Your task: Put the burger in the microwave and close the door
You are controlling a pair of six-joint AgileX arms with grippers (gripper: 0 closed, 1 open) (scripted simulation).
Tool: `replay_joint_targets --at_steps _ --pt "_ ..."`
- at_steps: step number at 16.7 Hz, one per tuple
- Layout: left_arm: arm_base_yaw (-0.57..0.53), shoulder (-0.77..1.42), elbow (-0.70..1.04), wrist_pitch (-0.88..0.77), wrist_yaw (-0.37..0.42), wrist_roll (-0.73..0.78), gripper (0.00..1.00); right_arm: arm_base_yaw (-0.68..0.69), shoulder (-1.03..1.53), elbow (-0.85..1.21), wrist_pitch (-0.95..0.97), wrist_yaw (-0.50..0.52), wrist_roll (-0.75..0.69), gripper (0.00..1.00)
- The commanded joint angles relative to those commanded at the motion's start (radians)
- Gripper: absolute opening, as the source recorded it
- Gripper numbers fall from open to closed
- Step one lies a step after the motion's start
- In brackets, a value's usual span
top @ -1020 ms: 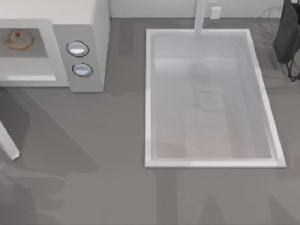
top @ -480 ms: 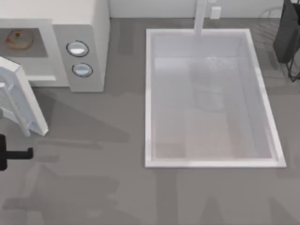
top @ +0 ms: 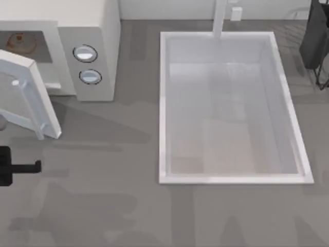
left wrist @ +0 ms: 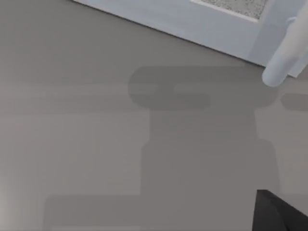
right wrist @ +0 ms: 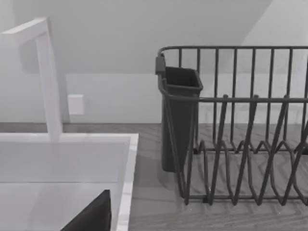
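The burger point(top: 21, 42) lies inside the cavity of the off-white microwave point(top: 97, 31) at the table's far left. The door point(top: 31, 95) stands half swung, angled across the front of the cavity, its free edge a little short of the control panel with two knobs point(top: 85, 53). My left gripper point(top: 31, 167) is at the left edge of the top view, just in front of the door and apart from it. In the left wrist view the door's white frame point(left wrist: 192, 24) and pale bar handle point(left wrist: 284, 57) lie beyond a dark fingertip point(left wrist: 279, 216). My right arm point(top: 314, 36) is parked at the far right.
A white sink basin point(top: 162, 103) with a faucet point(top: 220, 18) takes up the table's middle and right. A dark wire dish rack point(right wrist: 240, 144) with a utensil cup point(right wrist: 179, 120) stands at the far right. Grey counter lies between the microwave and the sink.
The door has swung from wide open toward the microwave front. My left gripper came into view at the left edge and crept slightly right. The right arm stayed still.
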Motion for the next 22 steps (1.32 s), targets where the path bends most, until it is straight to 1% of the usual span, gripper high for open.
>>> replay_joint_targets --at_steps 2,12,19,22 --pt "-0.002 0.054 0.04 0.028 0.0 0.0 0.0 0.0 0.0 0.0 0.0 0.0 0.0 1.0" --pt "-0.009 0.472 0.265 0.185 -0.003 -0.001 0.0 0.0 0.0 0.0 0.0 0.0 0.0 1.0" --pt "-0.007 0.497 0.287 0.202 -0.004 -0.001 0.0 0.0 0.0 0.0 0.0 0.0 0.0 1.0" --pt "-0.009 0.568 0.358 0.196 -0.004 -0.001 0.0 0.0 0.0 0.0 0.0 0.0 0.0 1.0"
